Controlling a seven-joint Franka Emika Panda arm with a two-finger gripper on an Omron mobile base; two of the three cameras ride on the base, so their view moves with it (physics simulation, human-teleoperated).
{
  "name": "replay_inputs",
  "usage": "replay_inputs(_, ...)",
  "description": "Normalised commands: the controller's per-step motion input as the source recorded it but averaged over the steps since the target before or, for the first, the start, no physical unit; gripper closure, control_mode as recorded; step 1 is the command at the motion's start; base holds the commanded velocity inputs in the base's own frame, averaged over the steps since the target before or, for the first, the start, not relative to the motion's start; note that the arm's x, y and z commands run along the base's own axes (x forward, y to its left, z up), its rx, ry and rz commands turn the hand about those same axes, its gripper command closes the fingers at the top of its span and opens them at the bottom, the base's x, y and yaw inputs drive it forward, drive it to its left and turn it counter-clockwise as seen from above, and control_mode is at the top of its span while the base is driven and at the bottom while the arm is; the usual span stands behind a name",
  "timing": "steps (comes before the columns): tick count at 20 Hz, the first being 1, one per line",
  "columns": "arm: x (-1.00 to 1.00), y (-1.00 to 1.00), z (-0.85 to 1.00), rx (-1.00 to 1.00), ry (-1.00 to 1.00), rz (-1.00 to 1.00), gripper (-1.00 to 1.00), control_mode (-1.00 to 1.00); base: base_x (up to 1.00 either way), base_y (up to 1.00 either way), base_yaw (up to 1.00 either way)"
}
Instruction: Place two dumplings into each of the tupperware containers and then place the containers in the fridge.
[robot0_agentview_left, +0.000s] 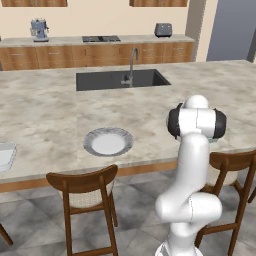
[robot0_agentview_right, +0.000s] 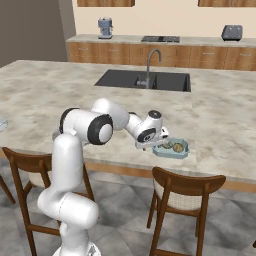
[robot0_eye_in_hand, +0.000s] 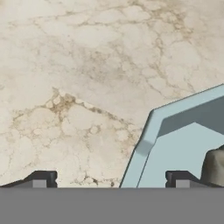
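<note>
Claw (robot0_eye_in_hand: 109, 178) wide over tupperware container (robot0_eye_in_hand: 183, 144)

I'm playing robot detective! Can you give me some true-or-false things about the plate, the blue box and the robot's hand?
1. The white plate has dumplings on it. False: it is bare.
2. The blue container near the gripper holds dumplings. True.
3. The gripper is squeezing a dumpling. False: its jaws stand open, holding nothing.
4. The container sits on the marble counter. True.
5. The sink is full of dishes. False: no dishes show in it.
</note>
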Motion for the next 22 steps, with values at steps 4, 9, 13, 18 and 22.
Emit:
replay_inputs(4,0.00,0.00,-0.07,0.00,0.07,-0.04,1.00,-1.00,0.00,0.00,0.00)
replay_inputs(9,0.00,0.00,-0.20,0.00,0.04,-0.01,1.00,-1.00,0.00,0.00,0.00)
replay_inputs(13,0.00,0.00,0.00,0.00,0.00,0.00,1.00,-1.00,0.00,0.00,0.00)
replay_inputs(18,-0.03,0.00,0.20,-0.01,0.00,0.04,1.00,-1.00,0.00,0.00,0.00)
replay_inputs(22,-0.15,-0.01,0.43,-0.02,-0.03,0.22,1.00,-1.00,0.00,0.00,0.00)
